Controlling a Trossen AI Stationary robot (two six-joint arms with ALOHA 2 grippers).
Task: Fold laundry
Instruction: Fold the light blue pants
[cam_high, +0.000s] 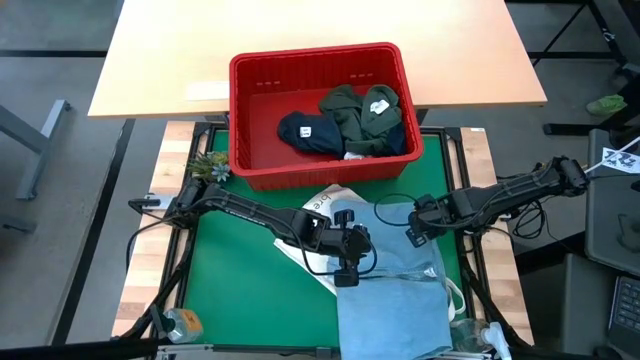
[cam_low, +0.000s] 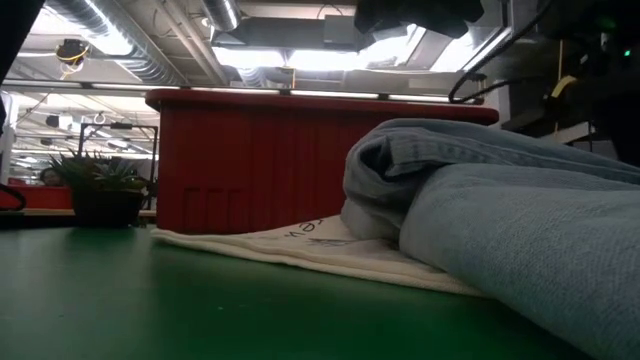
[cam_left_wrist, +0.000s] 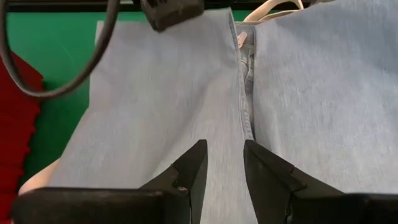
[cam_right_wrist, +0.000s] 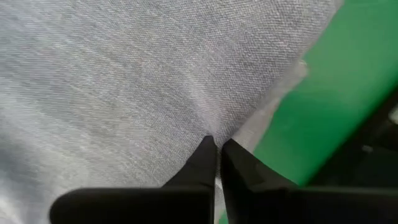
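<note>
The light blue denim garment (cam_high: 400, 285) lies folded on the green mat, partly over the white tote bag (cam_high: 322, 205). In the low view the denim (cam_low: 500, 210) is heaped on the tote bag (cam_low: 330, 245). My left gripper (cam_high: 347, 268) stands open over the denim's left part; in its wrist view its fingers (cam_left_wrist: 224, 158) straddle the strip next to the fly seam (cam_left_wrist: 247, 93), and I see no touch. My right gripper (cam_high: 413, 232) is at the denim's far right edge, shut on the cloth. Navy (cam_high: 308, 132) and olive (cam_high: 362, 115) garments lie in the red basket. My right gripper (cam_right_wrist: 217, 146) pinches the denim near its edge (cam_right_wrist: 211, 127) between its two fingertips, beside the green mat. Creases in the cloth run toward the fingertips. One layer or several, I cannot tell. The rest of the denim lies on the table.
The red slotted basket (cam_high: 262, 120) stands at the mat's far edge, tall in the low view (cam_low: 250, 160). A small potted plant (cam_high: 207, 165) sits at the far left corner. The green mat (cam_high: 240, 290) is bare on the left. A pale wooden table (cam_high: 160, 60) lies beyond.
</note>
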